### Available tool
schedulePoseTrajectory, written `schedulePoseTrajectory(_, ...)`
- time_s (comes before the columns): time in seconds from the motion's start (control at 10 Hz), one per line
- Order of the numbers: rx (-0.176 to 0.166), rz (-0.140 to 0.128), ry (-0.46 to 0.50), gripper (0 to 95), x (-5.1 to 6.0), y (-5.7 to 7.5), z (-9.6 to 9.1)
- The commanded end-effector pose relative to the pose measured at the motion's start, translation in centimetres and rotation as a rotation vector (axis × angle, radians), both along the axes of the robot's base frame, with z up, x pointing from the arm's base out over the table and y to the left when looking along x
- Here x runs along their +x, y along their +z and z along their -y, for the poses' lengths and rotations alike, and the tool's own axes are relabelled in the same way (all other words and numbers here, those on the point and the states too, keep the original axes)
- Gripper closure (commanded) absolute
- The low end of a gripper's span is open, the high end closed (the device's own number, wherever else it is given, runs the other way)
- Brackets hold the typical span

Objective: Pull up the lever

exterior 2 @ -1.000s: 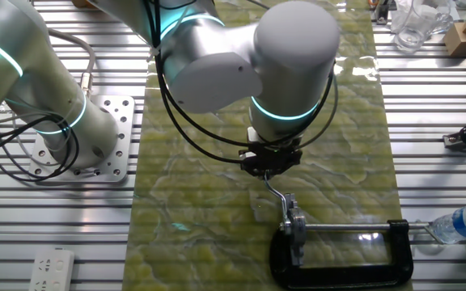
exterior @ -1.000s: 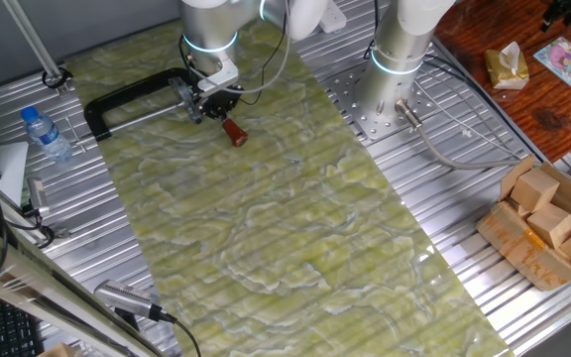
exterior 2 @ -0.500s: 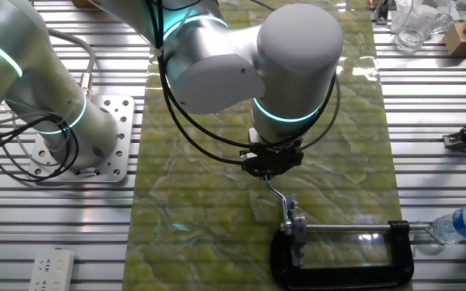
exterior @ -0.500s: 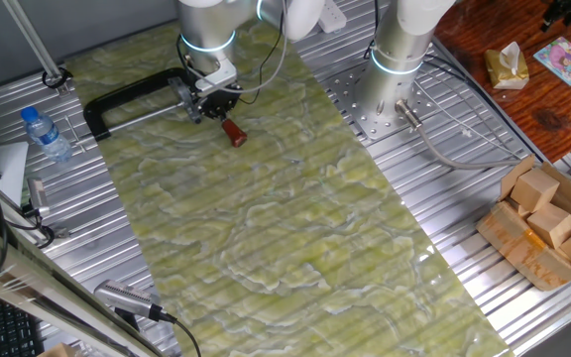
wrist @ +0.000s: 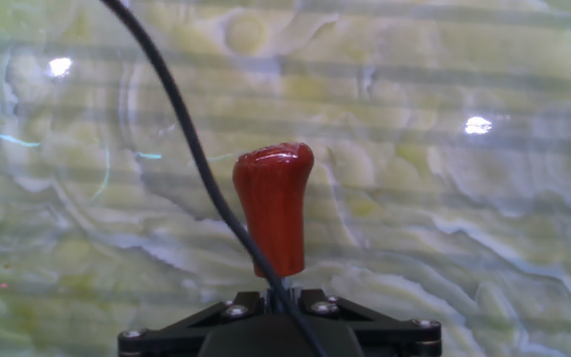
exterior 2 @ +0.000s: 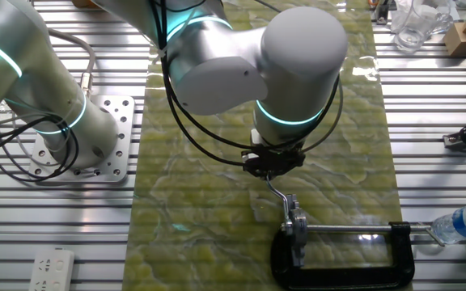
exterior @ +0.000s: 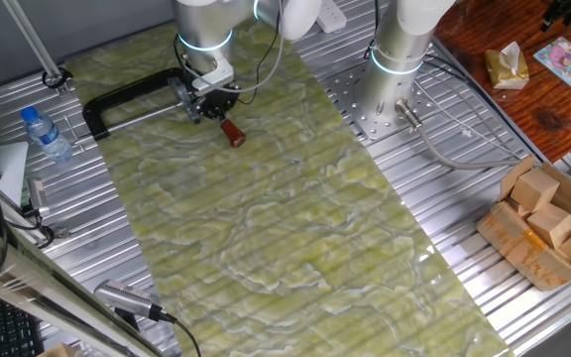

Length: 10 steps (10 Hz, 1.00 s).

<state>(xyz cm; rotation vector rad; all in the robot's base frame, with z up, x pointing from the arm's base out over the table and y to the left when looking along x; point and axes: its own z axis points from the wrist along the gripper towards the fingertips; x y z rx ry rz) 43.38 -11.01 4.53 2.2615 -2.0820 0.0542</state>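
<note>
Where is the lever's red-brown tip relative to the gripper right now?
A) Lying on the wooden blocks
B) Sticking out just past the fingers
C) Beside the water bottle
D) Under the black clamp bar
B: the hand view shows the lever projecting just beyond the gripper.

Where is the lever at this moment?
In one fixed view the lever lies upper left on the green mat, just below the gripper, beside the black clamp.

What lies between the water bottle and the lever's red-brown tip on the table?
In one fixed view, the black C-shaped clamp with its silver rod lies between the water bottle and the lever, with the gripper at the lever's metal end.
</note>
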Motion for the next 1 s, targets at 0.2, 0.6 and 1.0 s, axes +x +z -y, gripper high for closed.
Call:
schedulePoseTrajectory(0.2, 0.006, 0.002, -0.003, 95.0, 0.1, 3.2, -0.2)
schedulePoseTrajectory(0.6, 0.015, 0.002, -0.009, 95.0, 0.1, 3.9, -0.2)
schedulePoseTrajectory(1.0, 0.011, 0.000, -0.011, 95.0, 0.2, 4.7, -0.3)
